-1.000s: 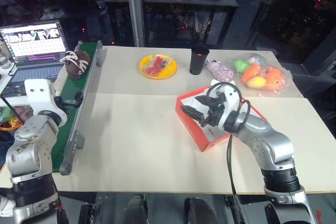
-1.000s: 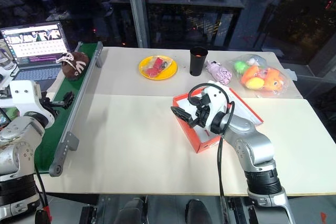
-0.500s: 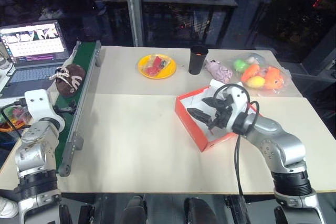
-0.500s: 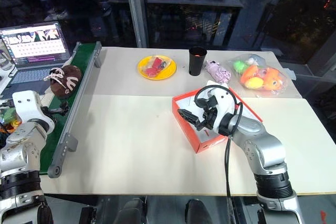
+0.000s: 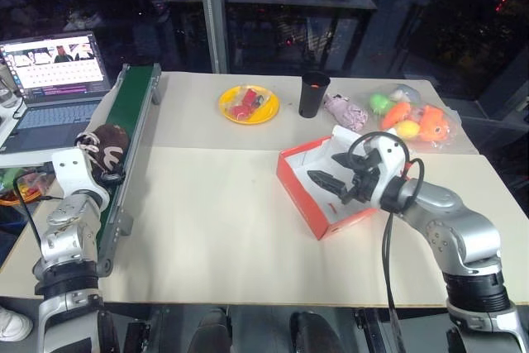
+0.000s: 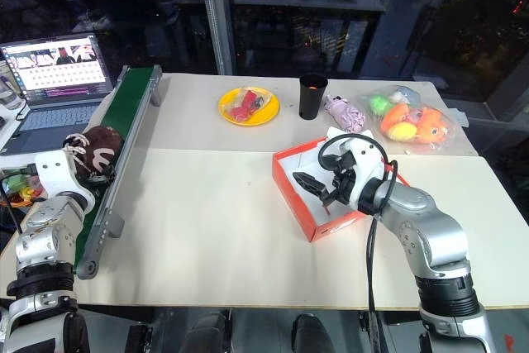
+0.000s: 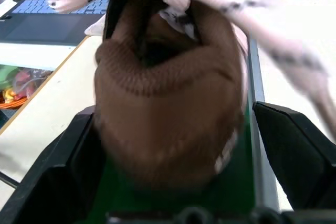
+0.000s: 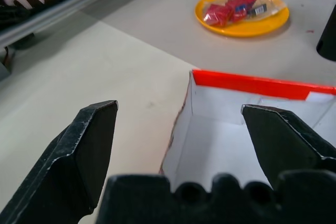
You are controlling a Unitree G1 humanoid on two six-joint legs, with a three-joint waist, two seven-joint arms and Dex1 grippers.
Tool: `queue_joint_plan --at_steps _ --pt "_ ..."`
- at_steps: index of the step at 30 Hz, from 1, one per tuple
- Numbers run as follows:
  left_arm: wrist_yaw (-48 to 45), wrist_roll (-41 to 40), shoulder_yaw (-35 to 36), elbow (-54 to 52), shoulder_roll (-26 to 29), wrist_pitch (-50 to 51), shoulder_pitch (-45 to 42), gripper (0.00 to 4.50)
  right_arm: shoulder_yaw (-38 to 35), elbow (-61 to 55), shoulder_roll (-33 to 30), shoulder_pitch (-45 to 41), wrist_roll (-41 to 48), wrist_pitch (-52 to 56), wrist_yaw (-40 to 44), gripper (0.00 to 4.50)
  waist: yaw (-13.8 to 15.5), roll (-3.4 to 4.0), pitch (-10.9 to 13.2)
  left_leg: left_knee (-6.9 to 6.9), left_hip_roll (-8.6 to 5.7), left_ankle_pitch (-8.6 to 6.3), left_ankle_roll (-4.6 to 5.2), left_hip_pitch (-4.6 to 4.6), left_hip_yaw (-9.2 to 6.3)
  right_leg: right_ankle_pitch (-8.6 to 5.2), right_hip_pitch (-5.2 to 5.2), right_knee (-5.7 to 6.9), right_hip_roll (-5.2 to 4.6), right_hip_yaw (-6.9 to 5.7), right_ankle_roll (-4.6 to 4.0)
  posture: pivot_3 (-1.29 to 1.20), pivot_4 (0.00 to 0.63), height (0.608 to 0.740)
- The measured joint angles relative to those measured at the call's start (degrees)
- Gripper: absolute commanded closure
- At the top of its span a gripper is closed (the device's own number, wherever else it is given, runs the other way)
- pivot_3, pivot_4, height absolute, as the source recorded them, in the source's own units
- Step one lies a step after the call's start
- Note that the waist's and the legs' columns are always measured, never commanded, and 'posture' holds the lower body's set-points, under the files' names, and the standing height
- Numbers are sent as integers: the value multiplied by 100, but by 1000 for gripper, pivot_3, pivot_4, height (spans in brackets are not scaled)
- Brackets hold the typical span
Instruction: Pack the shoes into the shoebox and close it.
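Straddling the brown shoe (image 7: 168, 103) with my left gripper (image 7: 173, 156) spread wide, I should seat deeper before pinching; right gripper (image 8: 178, 145) wide over the shoebox (image 5: 299, 178).

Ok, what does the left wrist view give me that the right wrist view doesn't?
Left wrist: the shoe close up, inside the open left claw, laptop keyboard behind. Right wrist: the open shoebox, white inside, beyond the open right claw, plus the yellow plate. Both: that shoe on the green belt.
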Motion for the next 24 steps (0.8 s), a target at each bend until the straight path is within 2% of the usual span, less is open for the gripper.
queue_joint_plan --at_steps 2,5,8,11,12,16,24 --pt "-86 -52 -10 -2 -21 -33 0 1628 -23 -18 -9 0 3 9 0 0 38 0 0 1 0 0 -1 0 1 -2 1 0 -2 -2 2 0 150 736" --pt "-150 -108 -29 -16 -79 -41 -26 1828 -32 -20 -26 -3 4 47 -2 0 101 0 0 3 0 1 -9 0 1 -12 2 0 -5 -6 -29 0 150 736" --pt "-485 -390 -175 -284 -395 12 -304 1858 -171 -21 16 -95 108 181 -79 0 173 -13 8 8 1 -8 -51 -15 1 -10 8 -1 -9 -18 -28 0 150 736" --pt "-1068 -990 -588 -1031 -833 268 -908 1858 -664 -10 537 -629 666 520 -497 0 198 -27 16 22 3 8 -69 -45 -2 0 1 -6 -8 -22 -19 0 150 736" --pt "-1296 -1254 -815 -1393 -983 446 -1191 1858 -874 11 734 -893 964 746 -741 0 186 -28 17 25 1 30 -35 -47 -1 21 7 -11 -8 -20 4 0 150 736" --pt "-1902 -1879 -1354 -2193 -1269 944 -1853 1858 -1596 246 1394 -1443 2057 1381 -1550 0 59 -27 16 16 1 25 -2 -43 -1 28 11 -15 -6 -13 -8 0 150 736" --pt "-2755 -2349 -2297 -2427 -1621 1594 -1937 1858 -2407 529 2185 -2032 3793 1589 -3266 0 -95 13 35 -4 1 23 12 -36 -9 14 -2 13 2 -14 -15 0 150 736"
